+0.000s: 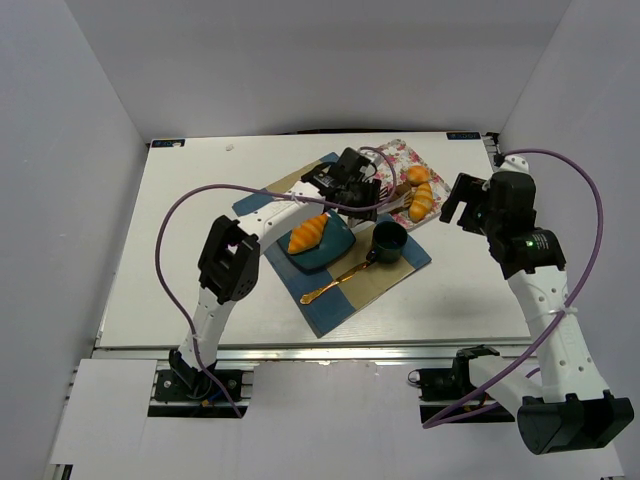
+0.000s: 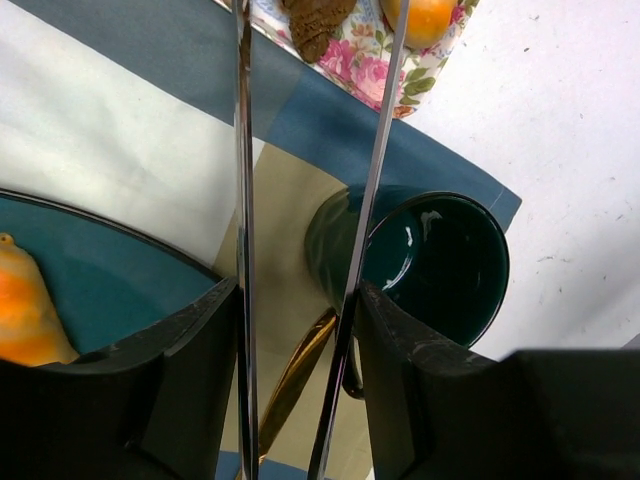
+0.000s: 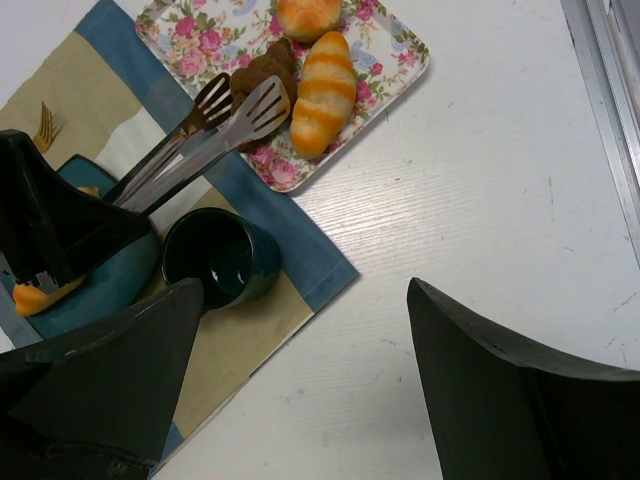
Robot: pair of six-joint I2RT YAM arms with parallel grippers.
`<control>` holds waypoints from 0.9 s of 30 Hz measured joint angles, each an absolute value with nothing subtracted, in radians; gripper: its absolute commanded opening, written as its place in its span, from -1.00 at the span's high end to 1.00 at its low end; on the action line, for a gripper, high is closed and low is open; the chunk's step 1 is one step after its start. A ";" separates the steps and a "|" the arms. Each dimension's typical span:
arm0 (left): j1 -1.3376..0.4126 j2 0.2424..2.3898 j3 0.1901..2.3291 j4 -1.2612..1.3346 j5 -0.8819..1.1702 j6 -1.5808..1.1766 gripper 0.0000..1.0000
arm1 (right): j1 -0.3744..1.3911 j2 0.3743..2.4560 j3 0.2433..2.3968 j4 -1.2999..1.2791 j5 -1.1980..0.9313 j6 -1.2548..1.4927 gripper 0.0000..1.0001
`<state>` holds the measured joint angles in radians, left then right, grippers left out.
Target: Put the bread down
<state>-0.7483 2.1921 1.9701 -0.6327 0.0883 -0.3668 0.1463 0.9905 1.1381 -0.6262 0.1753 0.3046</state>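
Note:
My left gripper (image 1: 350, 182) holds metal tongs (image 2: 243, 150), whose arms run between its fingers (image 2: 200, 370). The tong heads (image 3: 240, 108) lie over a brown bread (image 3: 262, 72) on the floral tray (image 3: 400, 60); the brown bread also shows between the tong arms in the left wrist view (image 2: 315, 22). A striped bread (image 3: 322, 92) and a round bun (image 3: 307, 15) lie on the same tray. One orange croissant (image 1: 308, 233) sits on the teal plate (image 1: 330, 252). My right gripper (image 3: 305, 370) is open and empty above bare table, right of the placemat.
A dark green mug (image 1: 388, 240) stands on the blue and beige placemat (image 1: 330, 305), just under the tongs. A gold knife (image 1: 335, 283) lies in front of the plate, and a gold fork (image 3: 45, 122) behind it. Grey walls close in the table.

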 measured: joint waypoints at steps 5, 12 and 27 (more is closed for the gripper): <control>-0.752 2.202 1.980 -0.647 0.090 -0.365 0.20 | 0.146 1.000 1.130 -0.626 0.175 0.302 -0.79; -0.753 2.205 2.065 -0.713 0.046 -0.354 0.27 | 0.146 1.004 1.130 -0.626 0.174 0.298 -0.79; -0.755 1.851 1.795 -0.847 -0.099 -0.343 0.28 | 0.146 1.022 1.130 -0.599 0.154 0.285 -0.79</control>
